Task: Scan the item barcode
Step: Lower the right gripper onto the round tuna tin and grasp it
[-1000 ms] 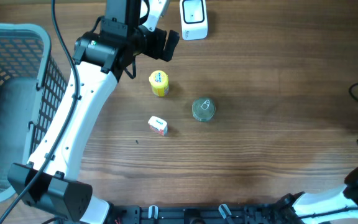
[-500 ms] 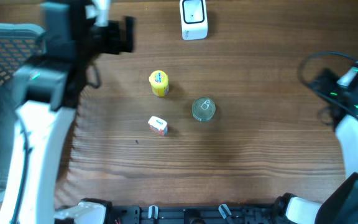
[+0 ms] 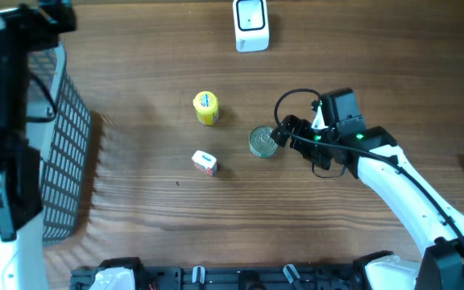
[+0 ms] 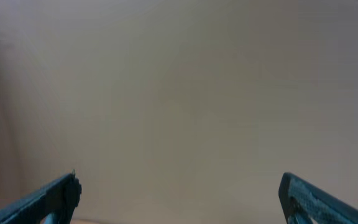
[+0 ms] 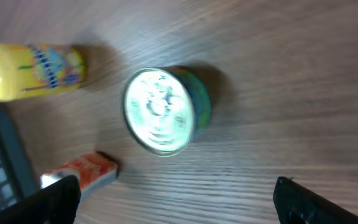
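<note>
Your right arm (image 3: 401, 189) is a long, smooth white shell, seen at 4 o'clock in the overhead view. Its wrist end carries a boxy black housing (image 3: 341, 109), and small green lights (image 3: 316, 137) glow on the black joint just beside it. A thin black cable (image 3: 292, 97) loops out at the housing's 9 o'clock side. The right tool (image 5: 179, 205) has two dark, flat fingers (image 5: 58, 199) with squared tips. Your left arm (image 3: 2, 121), at 9 o'clock, is blurred: black, blocky upper parts and a white shell at its 6 o'clock end. The left tool (image 4: 182, 199) shows the same dark blue-grey fingers. A black base rail (image 3: 240, 278) with small clips lies along 6 o'clock.
</note>
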Robot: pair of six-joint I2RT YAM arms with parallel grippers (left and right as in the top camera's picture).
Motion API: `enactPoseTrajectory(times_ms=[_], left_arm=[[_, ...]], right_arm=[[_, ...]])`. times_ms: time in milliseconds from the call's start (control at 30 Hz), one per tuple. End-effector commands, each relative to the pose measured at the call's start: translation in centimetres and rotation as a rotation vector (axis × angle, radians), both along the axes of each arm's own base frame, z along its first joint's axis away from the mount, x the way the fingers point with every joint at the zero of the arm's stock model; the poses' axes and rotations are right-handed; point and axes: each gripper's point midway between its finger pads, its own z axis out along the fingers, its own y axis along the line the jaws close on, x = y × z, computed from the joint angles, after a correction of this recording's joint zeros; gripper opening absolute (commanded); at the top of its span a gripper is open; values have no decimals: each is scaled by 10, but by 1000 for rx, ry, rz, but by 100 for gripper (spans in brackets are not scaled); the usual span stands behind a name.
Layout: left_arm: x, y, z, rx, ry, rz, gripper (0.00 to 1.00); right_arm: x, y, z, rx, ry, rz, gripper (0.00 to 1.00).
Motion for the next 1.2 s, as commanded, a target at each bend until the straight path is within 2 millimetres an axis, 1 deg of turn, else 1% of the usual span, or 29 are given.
enactPoseTrajectory(times_ms=[0, 33, 100, 133, 167, 200, 267, 333, 400, 433, 500, 633, 733, 767, 833, 1000, 1167], left_arm=[[-16, 19, -20, 145, 96, 98, 100], [-27, 18, -24, 175, 106, 99, 100], [-64, 15, -35, 232, 85, 108, 100], [-72, 14, -40, 232, 72, 109, 100], [-86, 12, -47, 230, 34, 110, 100], [-93, 12, -54, 231, 13, 112, 100], [-98, 11, -70, 232, -18, 115, 100], [-93, 12, -79, 233, -32, 117, 100], [-80, 13, -83, 232, -21, 116, 100], [-74, 13, -87, 223, -7, 113, 100], [-61, 14, -97, 197, 25, 103, 100], [-58, 14, -100, 196, 40, 101, 100], [-58, 14, -102, 196, 45, 101, 100], [-58, 14, -102, 196, 45, 101, 100], [-58, 14, -102, 196, 45, 101, 100], [-58, 14, -101, 197, 43, 101, 100], [-58, 14, -101, 197, 42, 101, 100]], right_arm=[[-1, -17, -6, -78, 34, -108, 100], [-2, -20, -8, -96, 37, -115, 100], [1, -24, -8, -116, 27, -127, 100], [1, -25, -8, -116, 29, -135, 100], [0, -24, -8, -108, 43, -167, 100], [1, -24, -8, -116, 43, -187, 100], [2, -24, -4, -179, 28, -223, 100], [-4, -28, 6, -254, 56, -294, 100], [-10, -20, 18, -261, 135, -354, 100], [-7, -17, 18, -260, 155, -371, 100], [2, -7, 11, -249, 192, -367, 100], [20, 11, -16, -251, 282, -358, 100], [31, 22, -21, -253, 286, -345, 100], [38, 31, -18, -246, 272, -333, 100], [39, 36, -22, -238, 287, -366, 100], [34, 46, -47, -214, 379, -404, 100], [35, 48, -60, -218, 401, -417, 100]])
